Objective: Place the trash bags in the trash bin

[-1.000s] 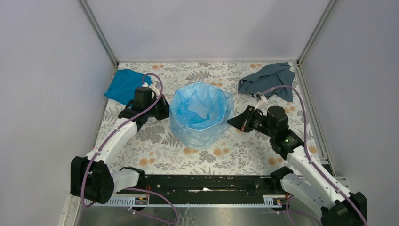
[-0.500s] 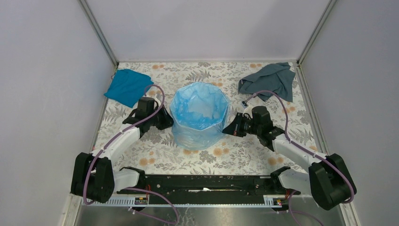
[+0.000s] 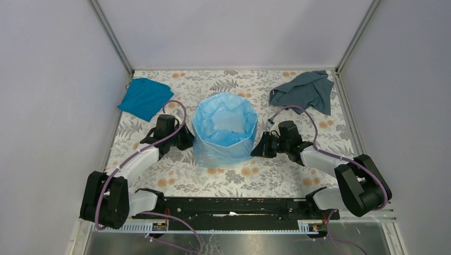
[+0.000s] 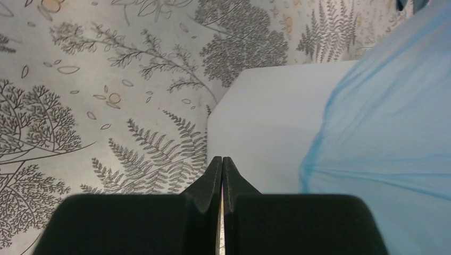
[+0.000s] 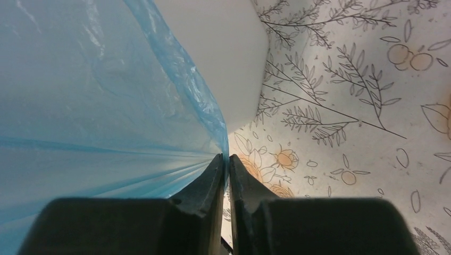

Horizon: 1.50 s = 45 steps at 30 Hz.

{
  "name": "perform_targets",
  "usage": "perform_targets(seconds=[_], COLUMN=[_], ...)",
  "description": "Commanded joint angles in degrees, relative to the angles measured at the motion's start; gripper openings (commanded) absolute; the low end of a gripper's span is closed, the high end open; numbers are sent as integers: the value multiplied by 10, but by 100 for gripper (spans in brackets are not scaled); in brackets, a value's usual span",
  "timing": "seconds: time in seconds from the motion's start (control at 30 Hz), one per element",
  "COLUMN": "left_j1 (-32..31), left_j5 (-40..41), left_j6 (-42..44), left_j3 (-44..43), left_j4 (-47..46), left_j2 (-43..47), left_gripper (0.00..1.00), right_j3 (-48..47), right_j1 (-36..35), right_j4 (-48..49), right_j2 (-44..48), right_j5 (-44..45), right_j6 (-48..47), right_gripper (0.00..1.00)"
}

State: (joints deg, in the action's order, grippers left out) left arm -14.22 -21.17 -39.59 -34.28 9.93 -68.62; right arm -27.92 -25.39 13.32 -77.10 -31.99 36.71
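Note:
The light-blue trash bag (image 3: pixel 223 125) lines the trash bin, its film folded over the rim and down the outside walls. In the wrist views the white bin wall (image 4: pixel 266 122) (image 5: pixel 223 48) shows below the bag's hem (image 4: pixel 388 122). My left gripper (image 3: pixel 187 142) (image 4: pixel 222 159) is low at the bin's left side, shut, with no film between its tips. My right gripper (image 3: pixel 256 151) (image 5: pixel 227 158) is low at the bin's right side. Its tips pinch the bag's edge (image 5: pixel 95 95), and taut folds run to them.
A teal-blue cloth (image 3: pixel 144 98) lies at the back left and a grey-blue cloth (image 3: pixel 306 90) at the back right. Grey walls enclose the floral table on three sides. The black base rail (image 3: pixel 234 204) runs along the near edge.
Both grippers have moved down and nearer along the bin's sides. The bag, billowing wide a second ago, is now drawn tight around the bin.

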Motion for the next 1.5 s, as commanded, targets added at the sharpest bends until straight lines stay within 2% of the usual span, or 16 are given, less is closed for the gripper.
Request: perform_targets(seconds=[0.0, 0.03, 0.13, 0.27, 0.3, 0.37, 0.43, 0.5, 0.6, 0.7, 0.8, 1.0, 1.1, 1.23, 1.4, 1.47], left_j1=[2, 2, 2, 3, 2, 2, 3, 2, 2, 3, 4, 5, 4, 4, 4, 4], left_j5=[14, 15, 23, 25, 26, 39, 60, 94, 152, 195, 259, 301, 232, 51, 1, -11], left_j6=[-10, -12, -13, -18, -20, -24, -25, -27, -40, -66, -98, -93, -48, -46, -80, -91], left_j3=[24, 29, 43, 51, 51, 44, 24, -1, -37, -54, -58, -108, -137, -96, -42, -27], left_j4=[-30, -33, -38, -34, -28, -3, 41, 92, 160, 215, 260, 298, 271, 179, 113, 96], left_j2=[14, 18, 28, 45, 54, 78, 107, 137, 172, 194, 228, 299, 299, 280, 268, 267], left_gripper=[0, 0, 0, 0, 0, 0, 2, 19, 48, 60, 70, 87, 96, 97, 84, 76], right_j3=[-36, -43, -53, -51, -50, -50, -69, -102, -180, -256, -357, -570, -679, -763, -783, -777], right_j1=[2, 2, 2, 2, 2, 2, 2, 2, 2, 2, 2, -26, -107, -203, -254, -266], right_j4=[-58, -80, -94, -54, -46, -52, -116, -224, -370, -457, -505, -544, -575, -595, -614, -624], right_j2=[17, 22, 23, -13, -18, -21, -3, 33, 94, 143, 153, 80, 18, -53, -131, -157], right_j5=[37, 52, 65, 31, 27, 26, 68, 145, 271, 361, 376, 321, 339, 333, 296, 298], right_j6=[-46, -54, -57, -36, -30, -30, -54, -78, -111, -131, -167, -228, -257, -271, -271, -277], right_gripper=[15, 14, 0, 0, 1, 11, 20, 33, 60, 75, 79, 79, 76, 73, 72, 72])
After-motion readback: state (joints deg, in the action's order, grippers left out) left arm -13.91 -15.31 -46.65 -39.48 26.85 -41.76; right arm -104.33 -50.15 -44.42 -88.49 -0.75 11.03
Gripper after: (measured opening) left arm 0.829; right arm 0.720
